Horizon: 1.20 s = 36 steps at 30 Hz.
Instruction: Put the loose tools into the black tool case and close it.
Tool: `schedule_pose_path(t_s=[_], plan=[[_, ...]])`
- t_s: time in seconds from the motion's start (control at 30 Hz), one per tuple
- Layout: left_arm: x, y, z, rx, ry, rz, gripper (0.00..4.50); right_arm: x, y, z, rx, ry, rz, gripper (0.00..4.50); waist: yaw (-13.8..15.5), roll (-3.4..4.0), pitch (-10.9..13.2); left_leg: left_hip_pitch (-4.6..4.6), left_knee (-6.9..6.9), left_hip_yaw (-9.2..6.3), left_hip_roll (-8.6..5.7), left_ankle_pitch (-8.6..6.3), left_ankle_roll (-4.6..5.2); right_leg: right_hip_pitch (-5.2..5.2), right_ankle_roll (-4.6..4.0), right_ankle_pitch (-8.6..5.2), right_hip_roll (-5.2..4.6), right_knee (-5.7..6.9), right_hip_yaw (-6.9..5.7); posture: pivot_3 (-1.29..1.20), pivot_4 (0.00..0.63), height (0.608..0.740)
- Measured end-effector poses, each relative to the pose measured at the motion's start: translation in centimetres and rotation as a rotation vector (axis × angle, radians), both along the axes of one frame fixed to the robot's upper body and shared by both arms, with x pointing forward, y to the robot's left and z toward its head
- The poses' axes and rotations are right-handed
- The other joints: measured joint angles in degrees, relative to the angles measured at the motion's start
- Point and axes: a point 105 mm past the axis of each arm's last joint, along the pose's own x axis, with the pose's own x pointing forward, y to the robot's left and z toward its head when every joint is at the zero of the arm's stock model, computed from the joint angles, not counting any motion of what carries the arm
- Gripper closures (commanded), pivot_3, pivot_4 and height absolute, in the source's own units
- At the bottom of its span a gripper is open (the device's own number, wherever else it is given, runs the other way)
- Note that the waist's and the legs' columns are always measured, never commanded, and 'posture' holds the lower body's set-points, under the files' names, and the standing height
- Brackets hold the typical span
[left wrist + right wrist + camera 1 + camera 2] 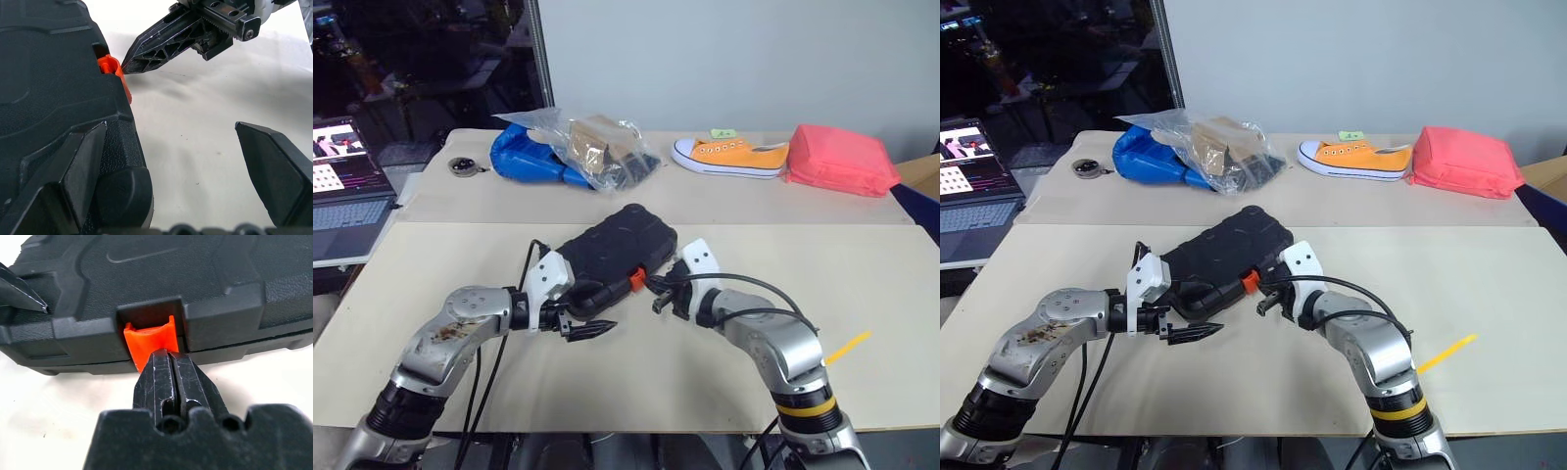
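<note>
The black tool case [617, 245] lies with its lid down in the middle of the table, its orange latch [635, 280] on the near edge. My right gripper [170, 358] is shut, and its joined tips press against the orange latch [149, 340] from the front. My left gripper [578, 315] is open at the case's near left corner. One of its fingers [83, 166] lies against the case [44, 88], and the other [274, 166] hangs over bare table. The loose tools are out of view.
At the back of the table are a blue boxing glove with a clear plastic bag [602, 147], an orange sneaker [729, 157] and a pink pouch [842, 159]. A small round object [462, 166] and a laptop [347, 196] are at the left. A yellow strip [847, 346] lies near my right arm.
</note>
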Motion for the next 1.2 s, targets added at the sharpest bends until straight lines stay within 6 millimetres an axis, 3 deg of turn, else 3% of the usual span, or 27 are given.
schedule_pose_path(t_s=[0.33,0.6,1.2], plan=[[-0.1,0.0,0.0,-0.002,-0.003,-0.003,0.0,-0.5,0.2,1.8,0.104,-0.056,0.038,4.43,0.01,0.0,0.0,-0.04,-0.05,0.0,-0.06,-0.01,0.0,-0.01,-0.04,0.02,-0.07,-0.08,0.0,0.0,0.15,0.74],[-0.1,0.0,-0.1,-0.002,-0.008,-0.003,0.0,0.8,0.9,0.8,0.06,-0.066,0.027,4.43,0.04,0.0,-0.01,-0.04,-0.05,0.01,-0.06,-0.01,0.0,0.01,-0.06,0.04,-0.08,-0.09,0.0,0.0,0.15,0.74],[0.2,0.3,-0.5,0.003,0.002,0.035,0.0,1.2,1.3,-0.8,-0.06,-0.079,0.044,4.43,-0.06,-0.13,-0.44,0.39,-0.07,0.06,0.0,-0.01,-0.01,0.28,0.04,-0.03,-0.15,-0.08,0.03,0.0,0.15,0.74]])
